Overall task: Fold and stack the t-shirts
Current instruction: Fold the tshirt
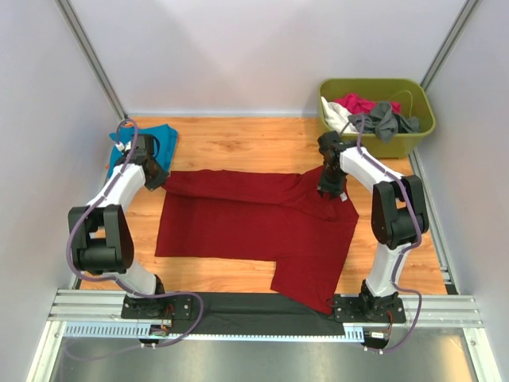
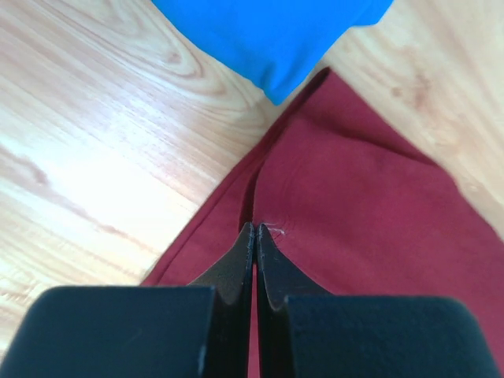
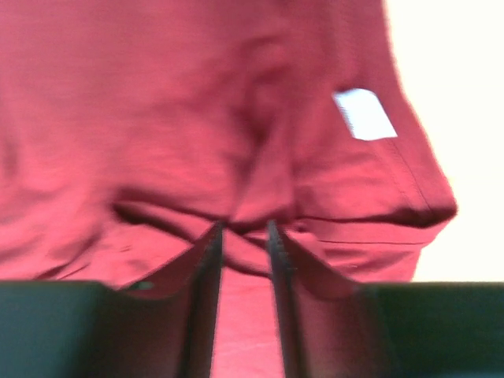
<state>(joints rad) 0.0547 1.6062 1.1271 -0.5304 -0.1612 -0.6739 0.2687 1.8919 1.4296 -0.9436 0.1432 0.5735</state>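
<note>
The dark red t-shirt [image 1: 254, 227] lies spread across the middle of the table, and one part hangs over the near edge. My left gripper [image 1: 156, 177] is at its far left corner, jaws shut on a ridge of the red cloth [image 2: 354, 205]. My right gripper [image 1: 332, 188] is at the shirt's far right edge, beside the small white label [image 3: 365, 113]. Its fingers [image 3: 211, 260] are open at a bunched fold of the red cloth [image 3: 181, 134]. The teal-blue t-shirt [image 1: 149, 145] lies folded at the far left, just beyond my left gripper, and its corner shows in the left wrist view [image 2: 272, 35].
A green bin [image 1: 413, 142] at the back right holds pink, white and dark grey garments. Grey walls close in the sides and back. A black mat [image 1: 238, 312] lies along the near edge between the arm bases.
</note>
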